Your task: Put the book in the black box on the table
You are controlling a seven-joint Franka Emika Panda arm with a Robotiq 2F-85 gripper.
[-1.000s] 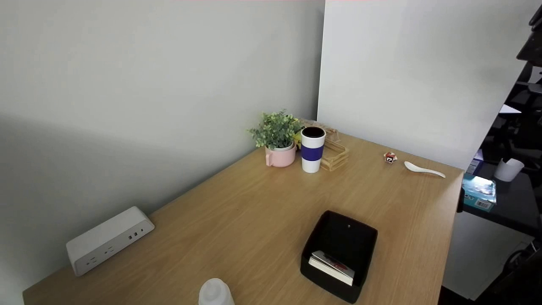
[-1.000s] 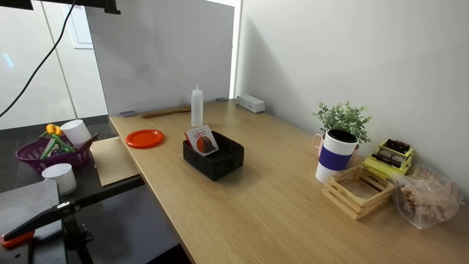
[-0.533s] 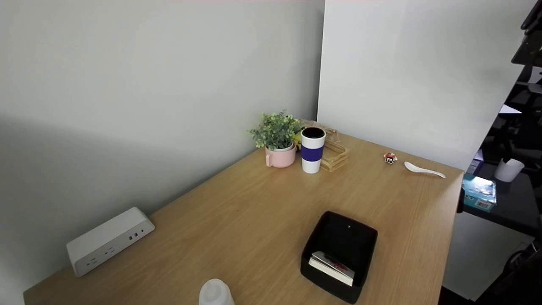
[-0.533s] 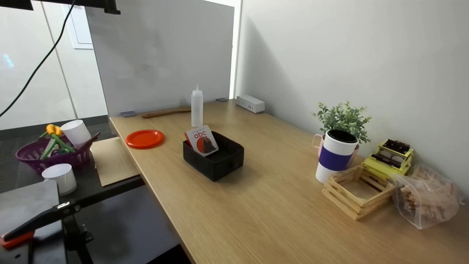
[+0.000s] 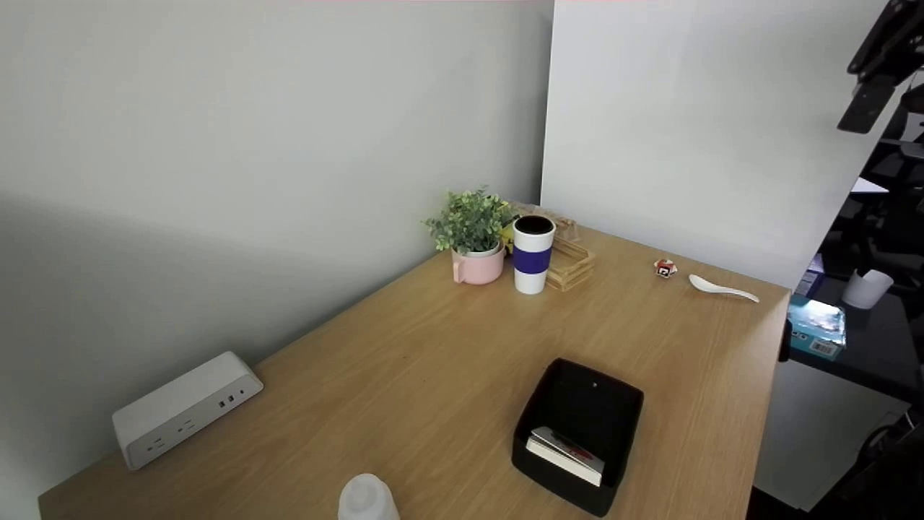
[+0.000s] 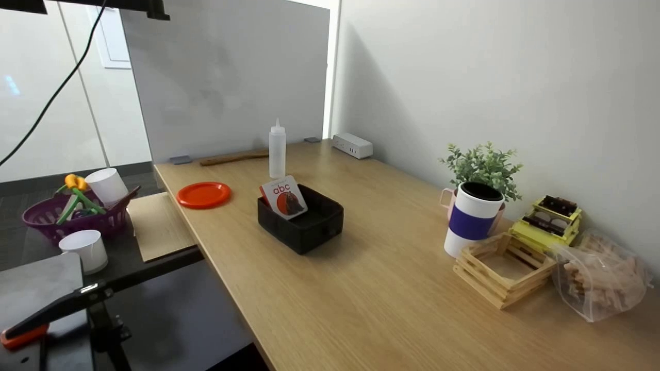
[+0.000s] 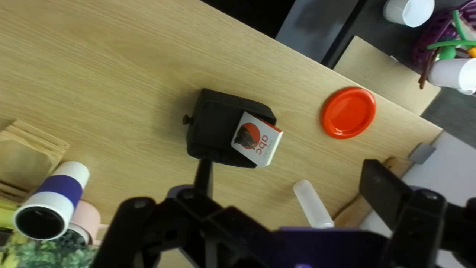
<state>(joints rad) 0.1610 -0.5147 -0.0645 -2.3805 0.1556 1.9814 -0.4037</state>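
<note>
Over the table (image 6: 402, 288) the empty gripper (image 7: 288, 169), fingers (image 5: 865, 108) apart, comes further into an exterior view. The box (image 6: 317, 234) stays put, in from the table's long edge, the book (image 6: 283, 198) leaning inside on its end rim: we judge placing done. In the wrist view we get the book's cover (image 7: 256, 139), in an exterior view mainly its white edge (image 5: 564, 462).

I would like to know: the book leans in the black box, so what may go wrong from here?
The book leans in the black box with its top end sticking out, so a bump might tip it out. If the open gripper presses the book down, it might push the box along the table. The squeeze bottle stands upright nearby; a low sweep could knock it over.
</note>
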